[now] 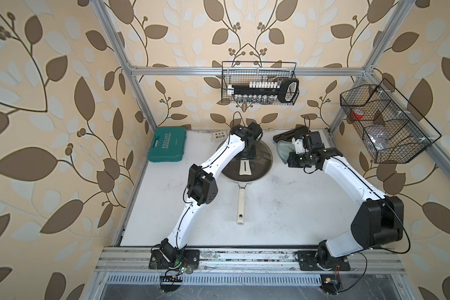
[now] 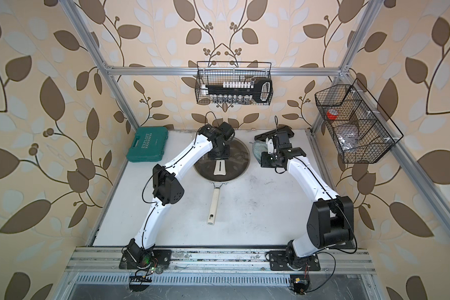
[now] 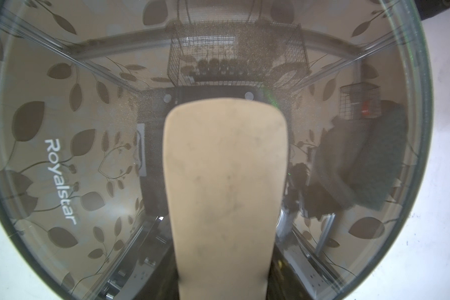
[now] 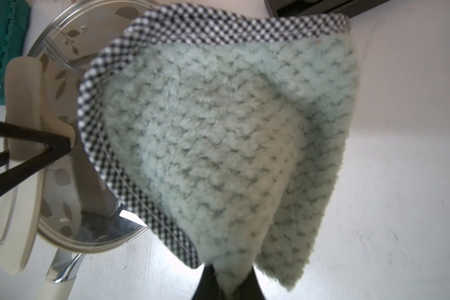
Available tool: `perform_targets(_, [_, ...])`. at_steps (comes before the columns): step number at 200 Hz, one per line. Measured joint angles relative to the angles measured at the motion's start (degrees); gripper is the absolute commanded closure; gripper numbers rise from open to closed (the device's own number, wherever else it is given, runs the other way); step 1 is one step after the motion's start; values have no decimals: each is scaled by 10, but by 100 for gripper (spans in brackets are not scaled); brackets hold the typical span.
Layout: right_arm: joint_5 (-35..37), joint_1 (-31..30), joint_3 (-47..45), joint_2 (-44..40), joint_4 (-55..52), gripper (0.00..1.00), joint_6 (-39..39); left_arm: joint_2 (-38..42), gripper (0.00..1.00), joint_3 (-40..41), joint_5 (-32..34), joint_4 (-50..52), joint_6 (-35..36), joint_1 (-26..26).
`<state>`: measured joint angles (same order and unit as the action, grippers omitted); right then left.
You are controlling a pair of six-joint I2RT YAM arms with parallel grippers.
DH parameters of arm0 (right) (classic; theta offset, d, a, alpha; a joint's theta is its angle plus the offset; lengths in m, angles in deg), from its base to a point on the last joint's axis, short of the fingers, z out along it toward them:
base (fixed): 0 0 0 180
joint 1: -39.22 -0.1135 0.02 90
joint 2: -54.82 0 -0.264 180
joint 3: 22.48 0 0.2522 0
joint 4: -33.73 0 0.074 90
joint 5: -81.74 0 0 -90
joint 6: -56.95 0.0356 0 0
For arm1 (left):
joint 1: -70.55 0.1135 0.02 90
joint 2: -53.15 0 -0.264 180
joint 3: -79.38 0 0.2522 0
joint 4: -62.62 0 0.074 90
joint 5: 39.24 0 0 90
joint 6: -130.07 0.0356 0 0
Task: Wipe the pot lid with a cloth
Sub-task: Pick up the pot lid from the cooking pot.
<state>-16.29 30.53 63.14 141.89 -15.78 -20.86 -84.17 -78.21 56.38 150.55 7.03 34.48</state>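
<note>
The pot lid (image 1: 263,161) (image 2: 238,161), clear glass with a metal rim, lies on the dark frying pan at the table's back middle. My left gripper (image 1: 246,155) (image 3: 222,285) points straight down onto it, gripping the far end of the cream bar handle (image 1: 244,168) (image 3: 224,168). Its black fingers (image 4: 37,148) pinch that handle in the right wrist view. The grey-green knit cloth (image 1: 282,150) (image 2: 257,150) (image 4: 218,130), with a checked border, hangs just right of the lid rim. My right gripper (image 1: 292,148) (image 4: 227,288) is shut on one corner of it.
The pan's long cream handle (image 1: 240,205) runs toward the front. A green tool case (image 1: 167,147) lies back left, a white remote (image 1: 218,135) behind the lid, a black object (image 1: 289,135) behind the cloth. Wire baskets hang on the back wall (image 1: 259,85) and right wall (image 1: 382,124).
</note>
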Motion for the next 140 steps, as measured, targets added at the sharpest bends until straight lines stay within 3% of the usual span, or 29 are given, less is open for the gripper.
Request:
perform_targets(73, [-35,0,-24,-7,50,100,-3,0,76,-1,21,4,-24,-9])
perform_targets(115, [-38,0,-26,-7,56,100,-3,-1,100,-1,28,5,-34,-11])
perform_targets(140, [-39,0,-26,-7,56,100,-3,-1,100,-1,35,6,-35,-14])
